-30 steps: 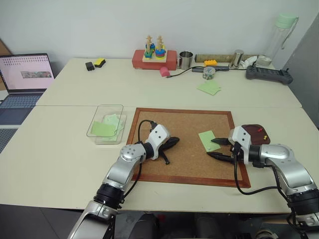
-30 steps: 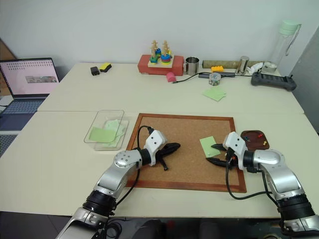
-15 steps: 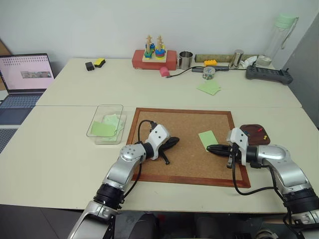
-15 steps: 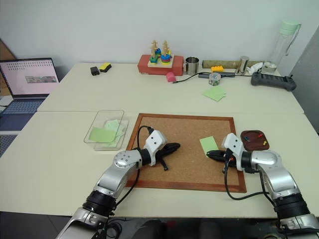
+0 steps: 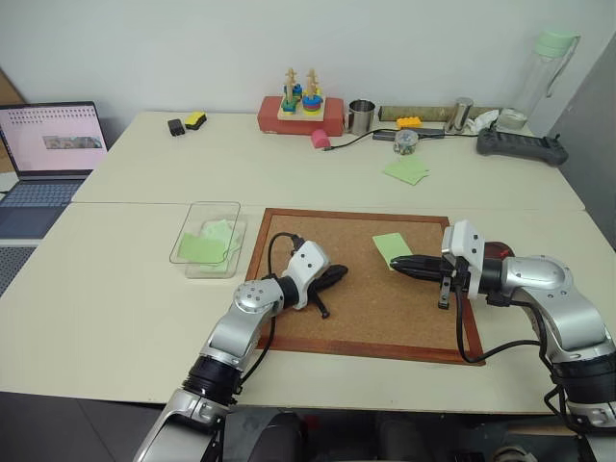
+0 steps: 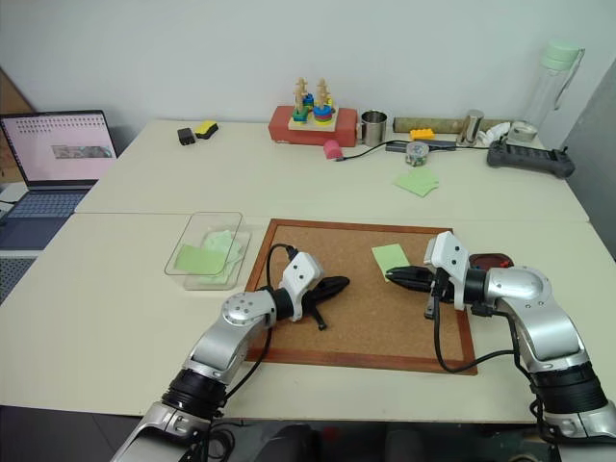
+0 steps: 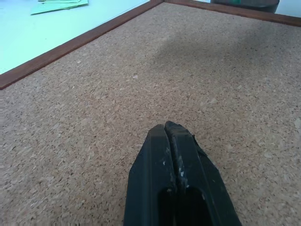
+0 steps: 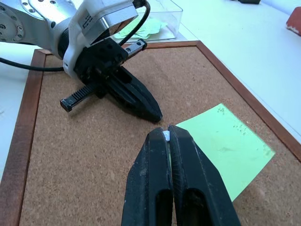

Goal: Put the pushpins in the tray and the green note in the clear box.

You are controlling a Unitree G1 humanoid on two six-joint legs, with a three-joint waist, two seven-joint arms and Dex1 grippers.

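The green note [image 5: 390, 246] hangs just above the cork board [image 5: 356, 308], pinched at one corner by my right gripper [image 5: 396, 262], which is shut on it. In the right wrist view the green note [image 8: 225, 146] sticks out sideways from the closed fingertips. My left gripper [image 5: 339, 273] is shut with nothing in it and hovers over the board's left-middle, its tip [image 7: 164, 129] above the cork. The clear box [image 5: 207, 241] stands left of the board with green notes inside. The dark tray [image 6: 496, 260] peeks out behind my right wrist. The pushpins are hidden.
Loose green notes [image 5: 404, 170] lie on the far table. Along the back edge stand a red box with a stacking toy [image 5: 298, 111], a metal cup [image 5: 360, 115], a bottle [image 5: 544, 67] and a black controller [image 5: 520, 144]. A laptop [image 5: 48, 144] sits far left.
My right gripper went from open to shut on the note's corner, then rose and shifted left, lifting the note off the cork. The left arm stayed still.
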